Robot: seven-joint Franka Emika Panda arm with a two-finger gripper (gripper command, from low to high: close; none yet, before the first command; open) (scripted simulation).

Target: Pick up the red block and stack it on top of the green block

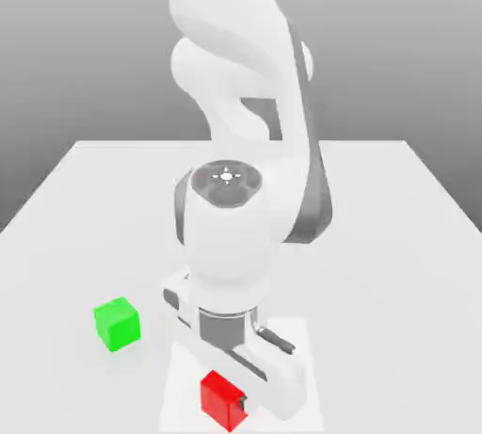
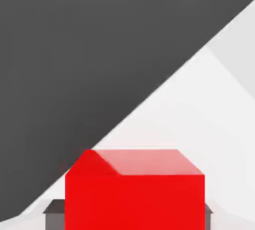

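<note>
White tabletop under a grey backdrop fills the exterior view. On it the red block sits near the green block, toward the exterior view's right of it, nothing stacked yet. Bent steeply down, the arm sets its gripper at the red block. In the hand view, dark fingertips flank the red block, apparently clamped; lifting and stacking remain.
</note>
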